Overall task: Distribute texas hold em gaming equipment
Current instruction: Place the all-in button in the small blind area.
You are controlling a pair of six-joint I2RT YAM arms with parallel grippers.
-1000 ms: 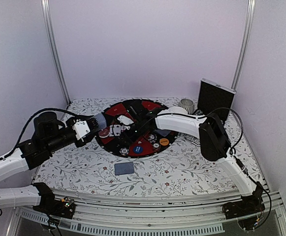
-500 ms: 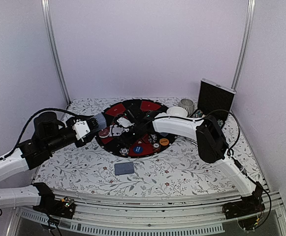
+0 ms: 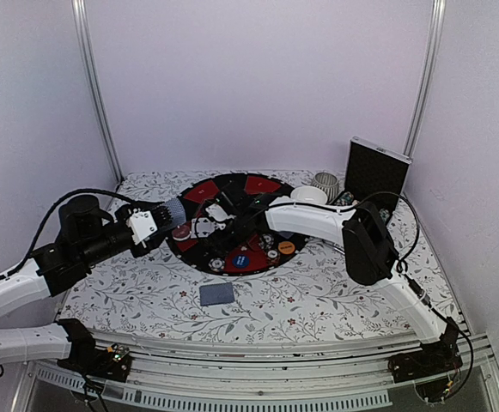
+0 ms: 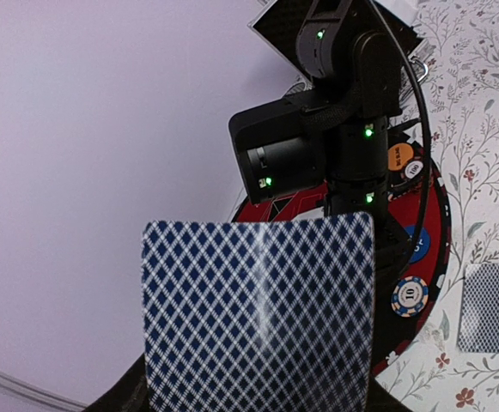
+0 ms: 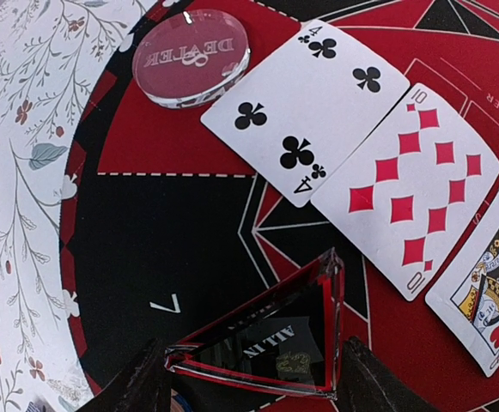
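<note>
DEALER on clr disc (image 5: 191, 53); ALL IN on tri. marker (image 5: 270, 345); 4 on clubs card (image 5: 305, 107)

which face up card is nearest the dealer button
The four of clubs, beside the dealer button; the ten of diamonds and the face card lie farther off.

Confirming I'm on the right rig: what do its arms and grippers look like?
Left arm and right arm both have white shells with bulky black joint blocks. Thin black cables loop alongside each. Small green lights dot the right arm's wrist. The fingers are dark.
</note>
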